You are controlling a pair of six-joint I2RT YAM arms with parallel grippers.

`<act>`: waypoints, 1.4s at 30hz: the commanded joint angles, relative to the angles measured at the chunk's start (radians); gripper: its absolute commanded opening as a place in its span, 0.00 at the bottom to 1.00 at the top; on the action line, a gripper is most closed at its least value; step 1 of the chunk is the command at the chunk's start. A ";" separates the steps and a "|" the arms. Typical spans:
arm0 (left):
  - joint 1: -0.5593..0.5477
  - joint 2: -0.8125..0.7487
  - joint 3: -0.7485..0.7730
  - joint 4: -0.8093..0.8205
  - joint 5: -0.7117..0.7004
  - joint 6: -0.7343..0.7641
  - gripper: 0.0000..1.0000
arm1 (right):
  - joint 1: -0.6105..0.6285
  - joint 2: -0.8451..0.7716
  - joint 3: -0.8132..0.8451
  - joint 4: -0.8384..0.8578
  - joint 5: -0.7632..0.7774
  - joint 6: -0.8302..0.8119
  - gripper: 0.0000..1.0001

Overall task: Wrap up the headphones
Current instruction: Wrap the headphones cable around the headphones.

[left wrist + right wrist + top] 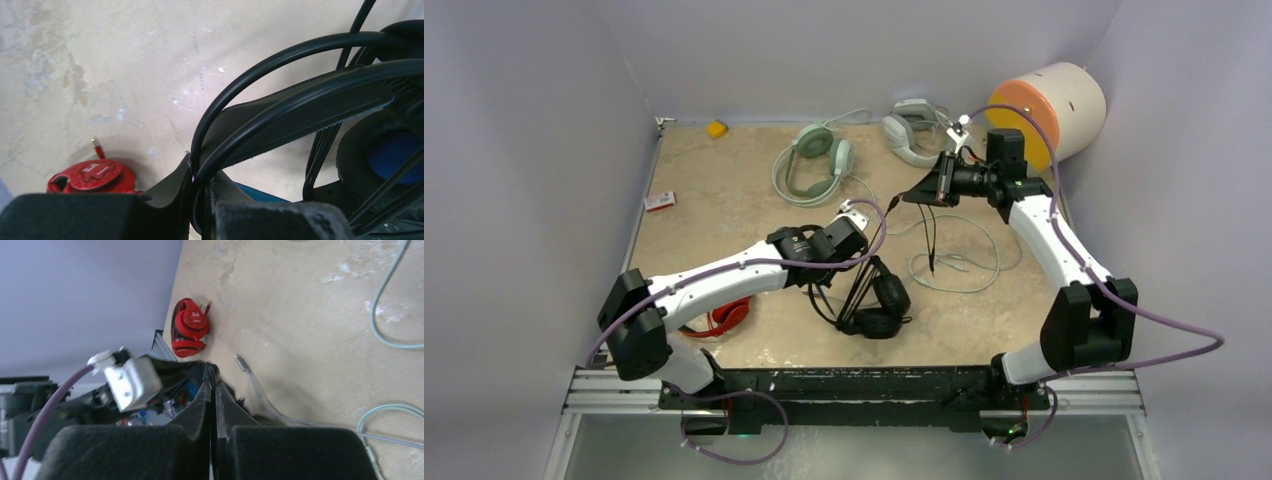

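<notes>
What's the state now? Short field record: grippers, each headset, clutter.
left gripper: shut on black headphones, headband and a cable loop between the fingers
right gripper: shut on black cable, held above the table
red headphones: near edge, under the left arm
mint headphones: far centre, mint cable loose on the table
grey-white headset: far side, right of the mint pair
clutter: orange-faced cylinder, yellow piece
</notes>
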 commanded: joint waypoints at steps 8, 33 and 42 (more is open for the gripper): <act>-0.002 0.083 0.107 -0.025 -0.177 -0.097 0.00 | 0.016 -0.245 -0.104 -0.036 -0.062 0.035 0.00; 0.130 0.200 0.171 -0.076 -0.104 -0.324 0.00 | 0.178 -0.491 -0.096 -0.268 0.249 0.015 0.00; 0.161 0.215 0.237 -0.095 -0.037 -0.460 0.00 | 0.305 -0.445 -0.168 -0.211 0.280 0.038 0.00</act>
